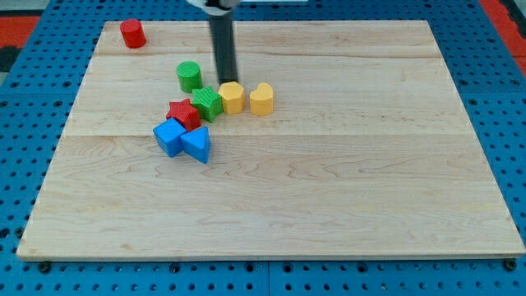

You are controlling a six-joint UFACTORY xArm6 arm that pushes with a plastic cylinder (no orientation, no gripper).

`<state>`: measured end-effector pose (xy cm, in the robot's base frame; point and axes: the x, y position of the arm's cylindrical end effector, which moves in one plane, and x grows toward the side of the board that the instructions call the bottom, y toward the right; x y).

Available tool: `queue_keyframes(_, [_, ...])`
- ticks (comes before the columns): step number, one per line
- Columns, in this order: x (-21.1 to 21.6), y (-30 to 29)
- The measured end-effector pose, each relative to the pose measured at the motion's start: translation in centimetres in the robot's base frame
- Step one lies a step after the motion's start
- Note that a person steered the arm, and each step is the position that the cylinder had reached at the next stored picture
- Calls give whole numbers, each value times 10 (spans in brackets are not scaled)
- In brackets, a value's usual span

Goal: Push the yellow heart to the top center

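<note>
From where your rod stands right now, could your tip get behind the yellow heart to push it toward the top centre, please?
Probably yes, by a detour. My tip sits just behind the other yellow block, left of the yellow heart. The board below and right of the heart looks free, so I could circle round its right side.

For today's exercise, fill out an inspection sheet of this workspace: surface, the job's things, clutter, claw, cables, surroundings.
Surface: pale wooden board, flat.
Job's things: yellow heart, right of a yellow hexagon-like block, a little behind the view's centre, not yet at top centre.
Clutter: green cylinder, green star-like block, red star-like block, two blue blocks, red cylinder at top left.
Claw: none; my tip sits just behind the yellow hexagon-like block.
Cables: nothing seen.
Surroundings: blue perforated base.
</note>
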<state>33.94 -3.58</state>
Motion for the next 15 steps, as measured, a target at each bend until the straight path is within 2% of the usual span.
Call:
queue_keyframes(1, [7,11])
queue_keyframes(2, [33,42])
queue_keyframes(3, [25,112])
queue_keyframes(4, [82,140])
queue_keyframes(5, [106,80])
queue_keyframes(6, [48,57])
queue_keyframes(7, [-11,62])
queue_keyframes(8, [14,89])
queue_keyframes(9, [22,112])
queue_keyframes(10, [-22,155])
queue_keyframes(11, [-41,79])
queue_keyframes(12, [-16,146])
queue_keyframes(13, [3,99])
queue_keyframes(14, [2,60])
queue_keyframes(15, [-52,38])
